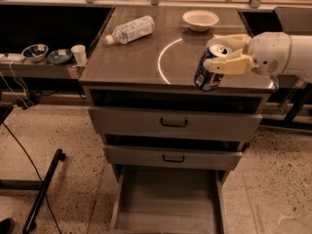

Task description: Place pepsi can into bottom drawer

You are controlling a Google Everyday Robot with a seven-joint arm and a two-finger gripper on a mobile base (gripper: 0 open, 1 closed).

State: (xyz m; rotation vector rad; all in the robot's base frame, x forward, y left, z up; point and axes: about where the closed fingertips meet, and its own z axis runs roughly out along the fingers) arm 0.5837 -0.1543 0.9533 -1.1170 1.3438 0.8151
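Observation:
The pepsi can (208, 70), dark blue with a silver top, is held tilted in the air over the front right part of the cabinet top. My gripper (225, 56) reaches in from the right and its cream fingers are shut on the can's upper half. The bottom drawer (168, 201) is pulled open at the foot of the cabinet, a wide grey tray with a bare floor. The can is well above it and a little to its right.
A clear plastic bottle (130, 29) lies on the cabinet top (141, 57) at the back left, a white bowl (200, 19) at the back. Two shut upper drawers (174, 123) have black handles. Small bowls and a cup (78, 53) sit on a low shelf at left.

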